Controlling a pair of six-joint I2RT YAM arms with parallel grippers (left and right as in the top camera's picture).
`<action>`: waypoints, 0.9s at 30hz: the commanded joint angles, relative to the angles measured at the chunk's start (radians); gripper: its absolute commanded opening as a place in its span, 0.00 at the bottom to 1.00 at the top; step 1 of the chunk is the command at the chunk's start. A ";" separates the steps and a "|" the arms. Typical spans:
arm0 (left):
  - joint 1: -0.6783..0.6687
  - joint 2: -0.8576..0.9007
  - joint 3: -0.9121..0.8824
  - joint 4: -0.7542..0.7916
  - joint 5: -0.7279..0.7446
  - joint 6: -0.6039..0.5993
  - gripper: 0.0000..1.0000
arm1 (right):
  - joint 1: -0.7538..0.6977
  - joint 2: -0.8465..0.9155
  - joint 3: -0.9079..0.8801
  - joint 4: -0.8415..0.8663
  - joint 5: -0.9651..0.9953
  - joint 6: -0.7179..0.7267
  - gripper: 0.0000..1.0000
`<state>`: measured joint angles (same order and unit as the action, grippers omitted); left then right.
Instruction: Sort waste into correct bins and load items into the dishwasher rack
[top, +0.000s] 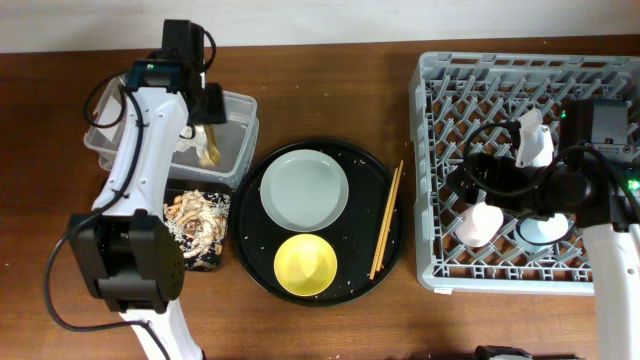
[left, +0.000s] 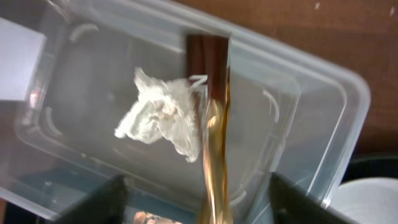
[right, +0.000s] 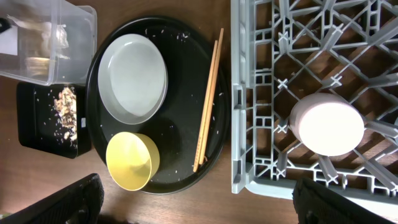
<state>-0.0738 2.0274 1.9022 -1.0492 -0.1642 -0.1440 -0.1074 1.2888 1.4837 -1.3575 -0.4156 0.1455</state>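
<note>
A: Weighing up the foil wrapper (left: 214, 130) first: long, thin, gold-brown, surely featherlight, crinkly and slick on the shiny face; one end down in the clear tub (left: 323, 106), touching the crumpled tissue (left: 163, 118), the other end rising between the fingers (left: 106, 202)

B: Gripped or free?

A: Free, by the look of it: left gripper (left: 199, 196) spread wide over the tub, both fingers well clear of the strip, pinching nothing

B: Best hold, if called for?

A: Across the narrow width, near one end, with a light pinch; likely to slip or buckle if taken flat. Much the same for the tissue: soft, weightless, easiest nipped at a raised fold

B: Any writing?

A: Only a small white mark near the dark end of the wrapper, too blurred to read. No brand or label legible anywhere else

B: And further out?

A: Just beside the tub, black tray (top: 218, 255) with brownish scraps (top: 195, 215). Then round black tray (top: 365, 250) carrying grey-green plate (top: 305, 187), yellow bowl (top: 305, 264) and chopsticks (top: 386, 220). Plate and bowl hard, smooth, probably breakable, best taken at the rim; chopsticks light, stiff, apt to roll, best pinched together mid-length

B: Right side?

A: Right gripper (right: 196, 202) gaping wide, empty, hanging over the left part of the rack (right: 239, 93); pink cup (right: 326, 124) sitting among the pegs, blue cup (top: 545, 232) close beside it
</note>
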 joint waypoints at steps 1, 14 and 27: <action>-0.003 -0.055 0.077 -0.067 0.073 0.027 0.79 | 0.009 0.001 0.007 -0.001 0.009 -0.011 0.99; -0.146 -0.367 0.158 -0.494 0.255 0.026 0.99 | 0.009 0.001 0.007 -0.003 0.010 -0.010 0.98; -0.229 -0.407 0.156 -0.492 0.184 0.039 0.99 | 0.009 0.001 0.007 -0.003 0.010 -0.010 0.98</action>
<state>-0.3046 1.6531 2.0480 -1.5452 0.0776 -0.1234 -0.1074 1.2896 1.4837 -1.3613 -0.4156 0.1455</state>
